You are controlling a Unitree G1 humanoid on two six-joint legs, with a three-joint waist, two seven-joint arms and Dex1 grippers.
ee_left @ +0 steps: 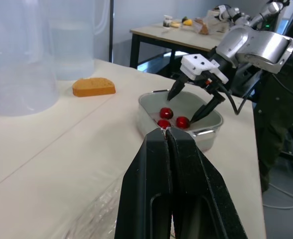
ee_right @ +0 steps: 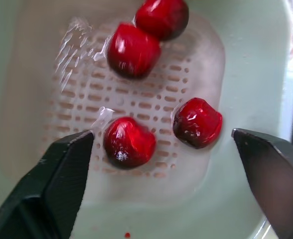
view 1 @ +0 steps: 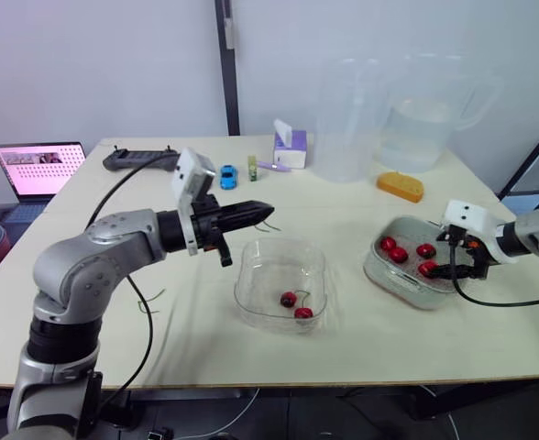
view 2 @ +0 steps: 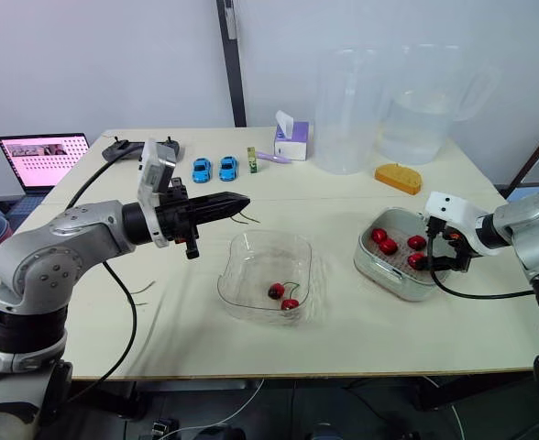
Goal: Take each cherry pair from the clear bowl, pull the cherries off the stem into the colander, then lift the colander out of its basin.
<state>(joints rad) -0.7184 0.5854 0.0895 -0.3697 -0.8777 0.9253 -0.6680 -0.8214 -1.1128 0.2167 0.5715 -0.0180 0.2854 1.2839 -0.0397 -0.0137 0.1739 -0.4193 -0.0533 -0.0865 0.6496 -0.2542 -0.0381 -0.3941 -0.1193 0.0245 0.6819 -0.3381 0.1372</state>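
Note:
The clear bowl (view 1: 249, 275) sits mid-table with one cherry pair (view 1: 296, 305) in it, stems still on. My left gripper (view 1: 264, 211) hovers above the bowl's far left corner, shut; thin stems (view 1: 269, 225) lie by its tip, and I cannot tell whether it holds one. To the right, the white colander (view 1: 386, 270) rests in its basin with several loose red cherries (ee_right: 129, 142) on its grid. My right gripper (ee_right: 162, 133) hangs open just over the colander, its fingers straddling two cherries without touching them.
Two large clear pitchers (view 1: 347, 119) stand at the back, one holding water. An orange sponge (view 1: 400, 186), a tissue box (view 1: 290, 147), toy cars (view 2: 214, 169) and a black controller (view 1: 132, 159) lie along the far side. A laptop (view 1: 38, 167) sits off the left edge.

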